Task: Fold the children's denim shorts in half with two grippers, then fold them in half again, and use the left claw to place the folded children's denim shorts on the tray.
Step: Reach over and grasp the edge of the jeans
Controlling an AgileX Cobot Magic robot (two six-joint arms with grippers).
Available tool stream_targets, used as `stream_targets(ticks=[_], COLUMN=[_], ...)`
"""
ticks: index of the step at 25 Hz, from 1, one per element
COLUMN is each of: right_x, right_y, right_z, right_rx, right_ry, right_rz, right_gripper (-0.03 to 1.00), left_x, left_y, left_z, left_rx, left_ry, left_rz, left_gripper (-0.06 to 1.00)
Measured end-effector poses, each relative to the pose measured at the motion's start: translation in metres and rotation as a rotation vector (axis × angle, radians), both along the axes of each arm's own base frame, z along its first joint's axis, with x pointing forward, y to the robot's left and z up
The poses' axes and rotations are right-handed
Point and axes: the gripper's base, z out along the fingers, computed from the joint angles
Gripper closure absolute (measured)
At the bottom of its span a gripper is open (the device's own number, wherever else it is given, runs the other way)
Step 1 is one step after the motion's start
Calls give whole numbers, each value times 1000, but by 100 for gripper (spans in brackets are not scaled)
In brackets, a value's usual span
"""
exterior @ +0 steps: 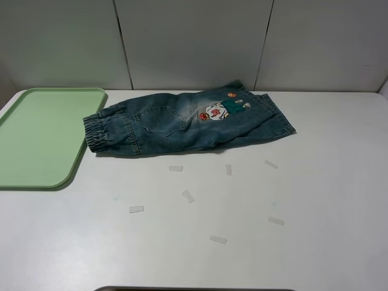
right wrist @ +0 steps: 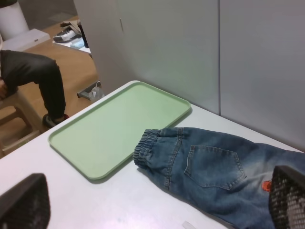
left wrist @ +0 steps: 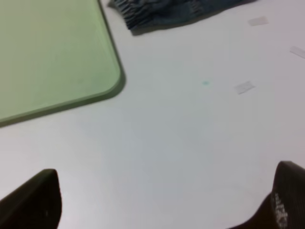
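Faded denim shorts, waistband gathered, lie beside the smooth rounded-corner tray.

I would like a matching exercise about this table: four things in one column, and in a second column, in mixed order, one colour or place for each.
Column one
1. tray
2. denim shorts
3. cartoon patch
4. pale strips

Column two
a. small and whitish, scattered on the table in front of the shorts
b. pale green, on the left side of the table
c. blue, lying flat, with the elastic waistband end next to the tray
d. on the shorts, toward the end away from the tray

Right pairs: 1-b, 2-c, 3-d, 4-a
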Motion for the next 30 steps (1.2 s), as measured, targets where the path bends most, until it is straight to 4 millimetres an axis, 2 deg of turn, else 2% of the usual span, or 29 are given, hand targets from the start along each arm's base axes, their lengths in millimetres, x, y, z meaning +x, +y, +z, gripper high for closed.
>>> stream_targets(ticks=[6, 14, 23, 27, 30], right_x=[-1, 0, 13, 19, 31], right_y=[0, -2, -5, -5, -1], right_z=[-2, -6, -47, -55, -60], right_rx=[-23, -75, -220, -197, -178], right_ry=[15, 20, 88, 96, 111], right_rz=[11, -4, -59, -91, -120], right_gripper=[27, 27, 27, 27, 27], left_x=[8, 9, 9, 9, 9], left_y=[-1, 0, 0, 0, 0], left_z=[-4, -4, -4, -4, -4], left_rx=[-5, -2, -1, -1, -1], left_ry=[-41, -53, -55, -55, -55], left_rz=[7, 17, 18, 18, 18], left_gripper=[7, 7, 7, 7, 7])
